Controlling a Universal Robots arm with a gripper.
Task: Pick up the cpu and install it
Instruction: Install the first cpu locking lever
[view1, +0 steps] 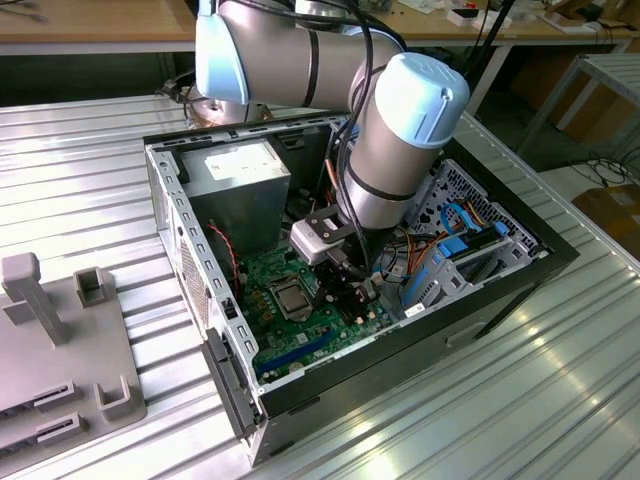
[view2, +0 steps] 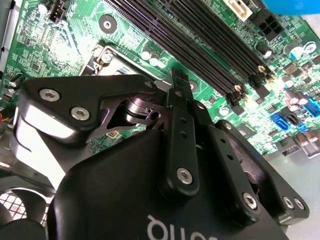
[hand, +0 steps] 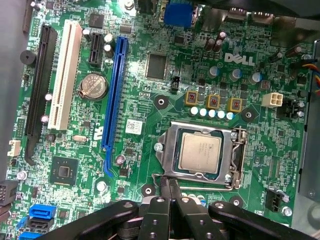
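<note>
My jaws (hand: 169, 187) are pinched together with nothing between them; in the first wrist view the two black fingertips (hand: 164, 184) meet in a narrow point just beside the near edge of the socket (hand: 167, 145). The black linkage arms spread out behind the tips, matte, with round silver screw heads. In the second wrist view I see the same closed tips (view2: 178, 80) from behind, over the glossy black body of the tool.

The cpu (hand: 200, 153) lies flat inside the socket, just ahead of the jaws: a thin square with a dull silver-grey metal face and softly rounded corners. A bright steel frame rims it, and a thin wire lever runs along the sides of that frame.

Beyond the jaws stretches the green board (hand: 150, 100), densely dotted with tiny parts. A long blue slot (hand: 114, 90) and a white slot (hand: 65, 75) stand off to one side of the jaws, with a round coin cell (hand: 93, 85) between them.

In the exterior view the jaws (view1: 352, 283) reach down into the open black computer case (view1: 480, 300), which lies on a ribbed metal table (view1: 80, 180). The arm (view1: 390, 130) is smooth silver with pale blue caps.
</note>
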